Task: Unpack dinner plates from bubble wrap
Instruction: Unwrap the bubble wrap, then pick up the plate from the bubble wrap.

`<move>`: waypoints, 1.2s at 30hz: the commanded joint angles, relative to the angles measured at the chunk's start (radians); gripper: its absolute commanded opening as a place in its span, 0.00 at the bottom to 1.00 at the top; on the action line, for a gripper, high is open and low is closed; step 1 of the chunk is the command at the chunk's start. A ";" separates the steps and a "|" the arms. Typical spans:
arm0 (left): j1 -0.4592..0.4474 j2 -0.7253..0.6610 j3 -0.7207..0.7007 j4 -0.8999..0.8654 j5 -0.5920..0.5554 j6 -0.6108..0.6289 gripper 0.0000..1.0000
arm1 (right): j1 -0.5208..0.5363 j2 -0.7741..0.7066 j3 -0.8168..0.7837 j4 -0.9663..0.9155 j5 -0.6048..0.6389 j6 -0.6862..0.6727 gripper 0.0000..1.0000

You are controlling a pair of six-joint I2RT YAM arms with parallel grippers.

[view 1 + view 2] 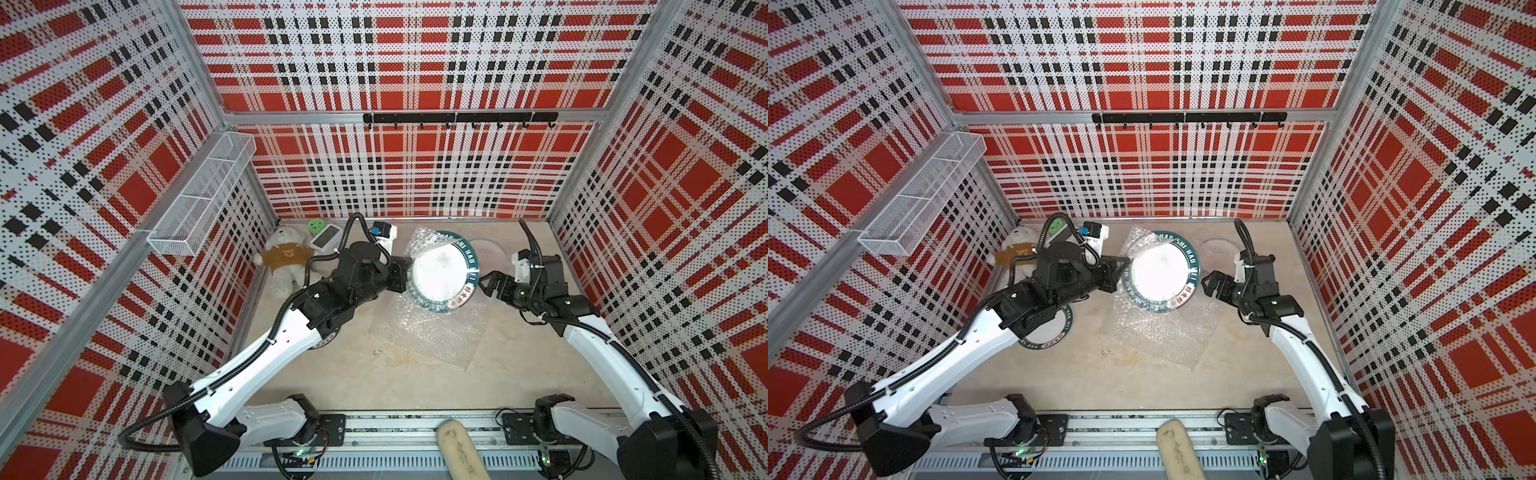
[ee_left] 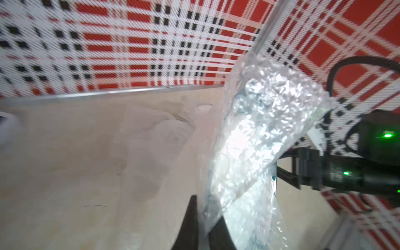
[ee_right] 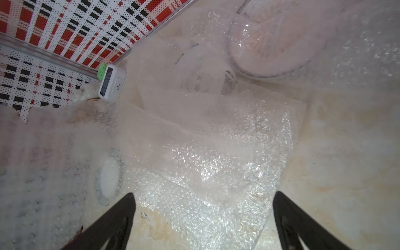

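The beige table (image 1: 374, 386) carries a flat sheet of bubble wrap (image 1: 440, 336) near its middle. Above the sheet's far edge the left arm (image 1: 291, 332) holds a plate (image 1: 451, 286) raised and tilted, white with a dark lettered rim band, and crinkled wrap drapes over its far-left part. The left gripper (image 1: 410, 271) is clenched on this plate's left rim, with wrap caught between the fingers (image 2: 191, 223) in the left wrist view. The right gripper (image 1: 484, 286) hangs just beside the plate's right rim, jaws spread wide and holding nothing; whether it touches the rim I cannot tell. A second plate (image 1: 1052, 330) with the same lettered band lies flat and bare on the table, partly hidden under the left arm in a top view. A third plate (image 3: 268, 43), pinkish, lies under wrap near the back wall. In the back left corner sit a teddy bear (image 1: 286, 259) and a small white device (image 1: 326, 240)
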 commanded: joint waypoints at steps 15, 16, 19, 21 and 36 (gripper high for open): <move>0.177 0.172 -0.470 0.478 0.306 -0.365 0.00 | -0.016 -0.031 -0.022 -0.018 -0.016 -0.018 1.00; 0.187 0.188 -0.495 0.499 0.308 -0.367 0.00 | -0.016 -0.023 -0.031 -0.011 -0.033 -0.016 1.00; 0.197 0.243 -0.539 0.549 0.320 -0.362 0.00 | -0.014 -0.012 -0.071 0.025 -0.066 -0.003 1.00; 0.196 0.277 -0.558 0.581 0.317 -0.359 0.00 | -0.010 -0.003 -0.100 0.063 -0.090 0.011 1.00; 0.240 0.317 -0.648 0.624 0.263 -0.350 0.40 | 0.098 0.146 -0.155 0.187 -0.142 -0.001 0.92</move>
